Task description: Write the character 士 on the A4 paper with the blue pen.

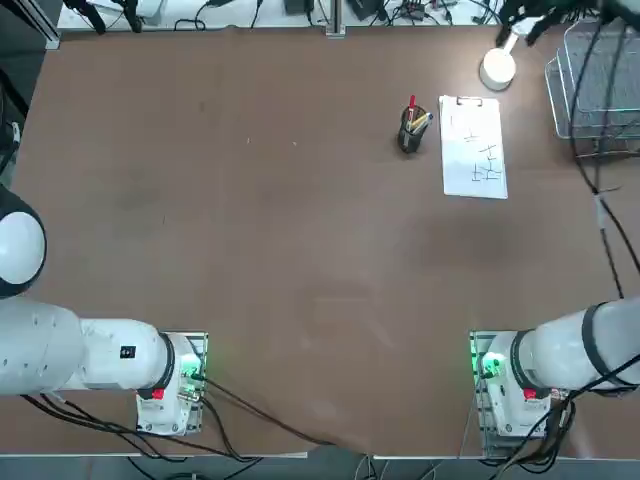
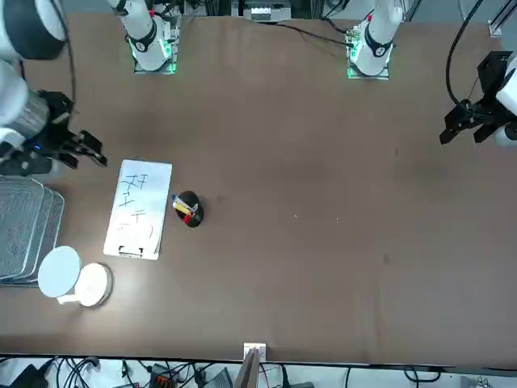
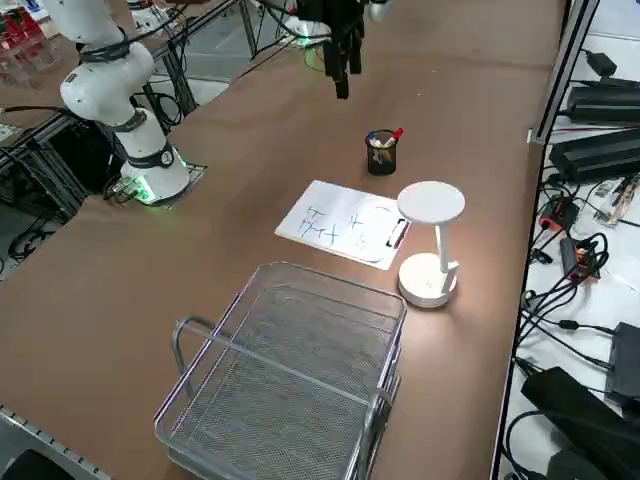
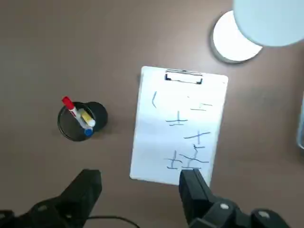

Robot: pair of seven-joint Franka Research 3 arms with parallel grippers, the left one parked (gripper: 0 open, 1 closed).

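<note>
I see my right gripper (image 4: 140,190) spread wide and empty, hovering over the A4 paper (image 4: 178,126). The blue pen (image 4: 88,131) sits in the black cup (image 4: 80,121) at the sheet's nine o'clock, so picking and writing remain.

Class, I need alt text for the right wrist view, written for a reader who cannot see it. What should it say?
The open right end effector hangs empty above a brown table, over the near edge of the A4 paper, which already bears handwritten strokes. Beside the sheet, a black pen cup holds the blue pen with a red-topped pen and a yellow one; a white lamp stands beyond the clip.
</note>
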